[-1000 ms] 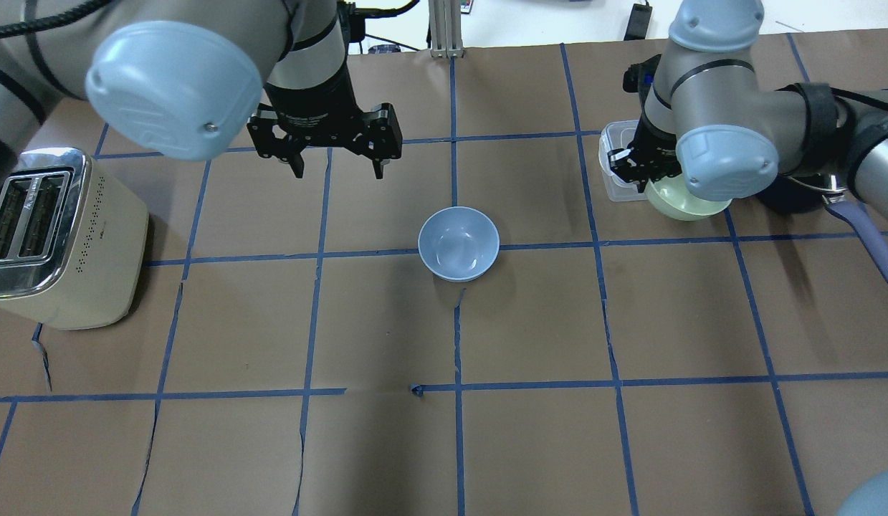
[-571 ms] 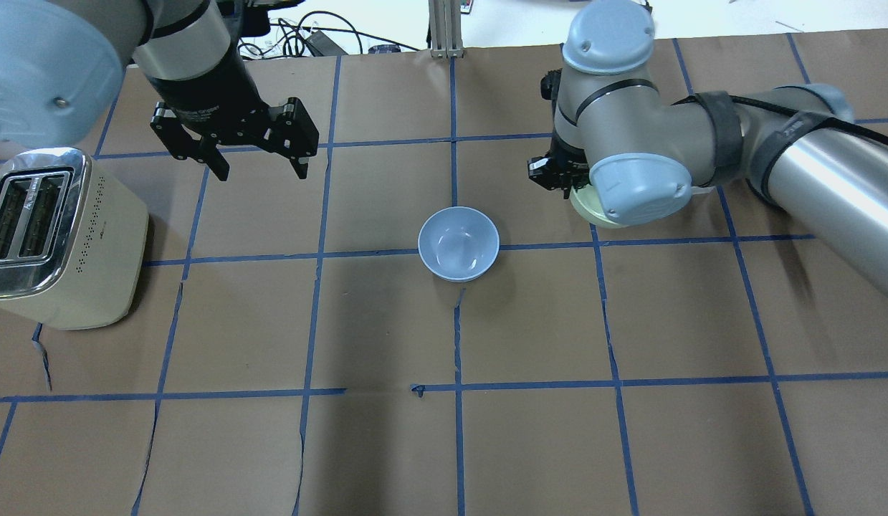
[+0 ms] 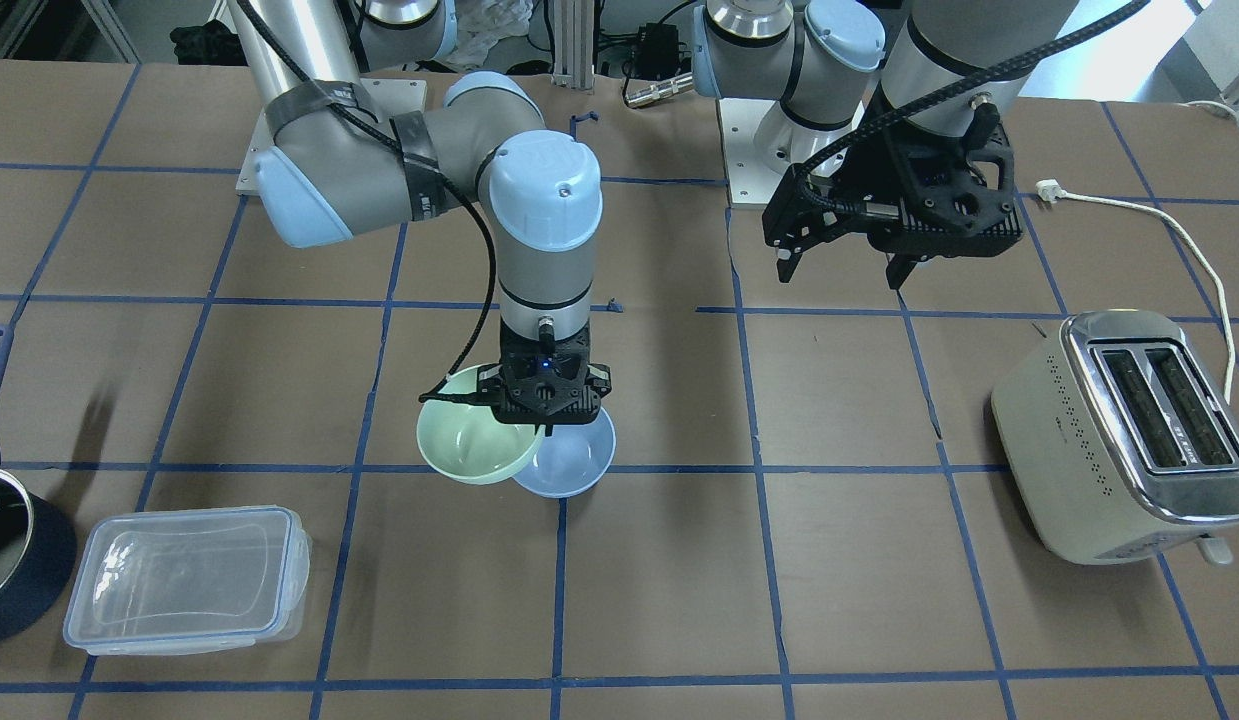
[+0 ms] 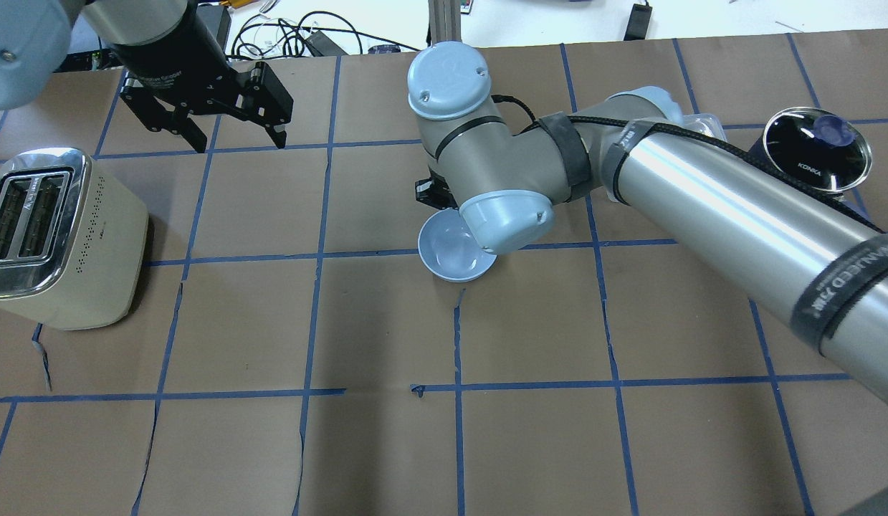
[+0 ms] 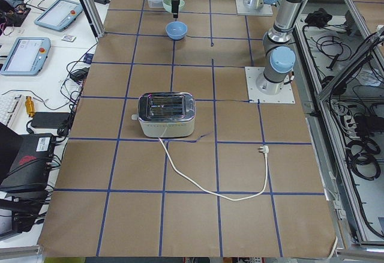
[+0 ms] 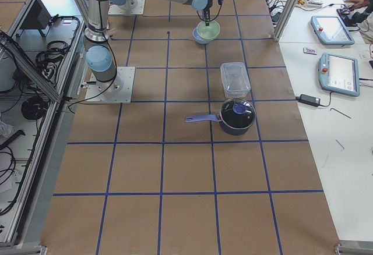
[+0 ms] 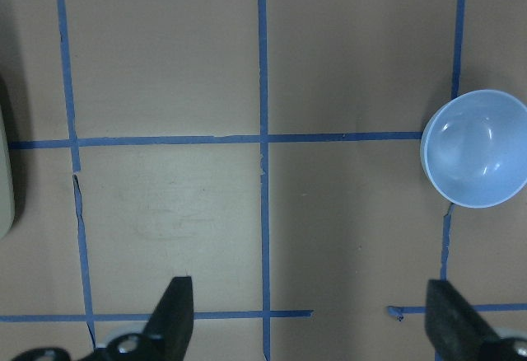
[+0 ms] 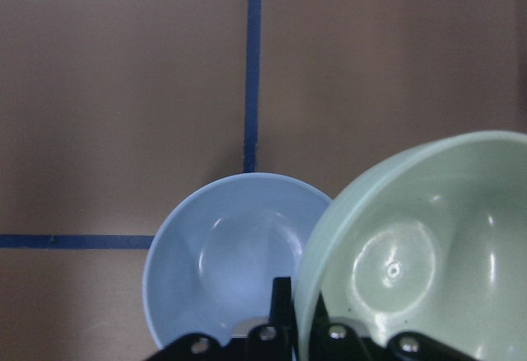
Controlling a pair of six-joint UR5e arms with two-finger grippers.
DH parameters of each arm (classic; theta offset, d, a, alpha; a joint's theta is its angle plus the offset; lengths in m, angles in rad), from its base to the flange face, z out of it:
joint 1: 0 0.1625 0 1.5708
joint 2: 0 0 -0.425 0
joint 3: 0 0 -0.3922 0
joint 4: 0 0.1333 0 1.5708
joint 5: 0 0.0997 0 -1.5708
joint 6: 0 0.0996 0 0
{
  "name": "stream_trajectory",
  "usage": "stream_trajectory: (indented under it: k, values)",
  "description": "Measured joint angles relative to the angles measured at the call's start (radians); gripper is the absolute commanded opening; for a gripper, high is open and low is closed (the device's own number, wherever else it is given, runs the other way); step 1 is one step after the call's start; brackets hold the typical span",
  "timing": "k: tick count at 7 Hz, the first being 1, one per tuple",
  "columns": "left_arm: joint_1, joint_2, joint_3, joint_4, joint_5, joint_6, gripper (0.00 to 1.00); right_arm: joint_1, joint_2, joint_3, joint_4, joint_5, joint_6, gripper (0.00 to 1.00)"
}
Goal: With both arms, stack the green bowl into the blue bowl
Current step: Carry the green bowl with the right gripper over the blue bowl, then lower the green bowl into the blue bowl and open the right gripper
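Observation:
My right gripper [image 3: 545,404] is shut on the rim of the pale green bowl [image 3: 471,440] and holds it beside the light blue bowl [image 3: 571,462], overlapping its edge. In the right wrist view the green bowl [image 8: 424,250] covers the right rim of the blue bowl [image 8: 226,258]. In the overhead view the blue bowl [image 4: 449,256] lies on the table, half under my right wrist, and the green bowl is hidden. My left gripper [image 4: 238,143] is open and empty, far back on the left. Its wrist view shows the blue bowl [image 7: 476,148] at the right edge.
A cream toaster [image 4: 60,236] stands at the left, its cord [image 3: 1149,210] trailing behind it. A clear plastic container [image 3: 184,580] and a dark navy pot [image 4: 816,140] with a glass lid stand on the right side. Blue tape lines grid the brown table.
My right arm has carried the green bowl leftward from beside the plastic container to the blue bowl. My left arm has drawn back and to the left, still open.

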Motion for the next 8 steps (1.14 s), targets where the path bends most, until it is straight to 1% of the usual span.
stream_trajectory:
  k: [2,6,7,8]
  values:
    - [0.0,-0.001,0.001,0.0,0.0,-0.002,1.0,0.025,0.037,-0.026,-0.001,0.005,0.023,0.0]
    - [0.001,0.003,-0.005,0.0,0.004,0.004,1.0,0.044,0.06,-0.03,0.001,0.022,0.043,0.0]
    - [0.003,0.003,-0.005,0.0,0.005,0.005,1.0,0.054,0.069,-0.03,0.0,0.028,0.061,0.22]
    - [0.003,0.003,-0.004,0.0,0.006,0.004,1.0,0.059,0.076,-0.03,-0.001,0.03,0.074,0.93]
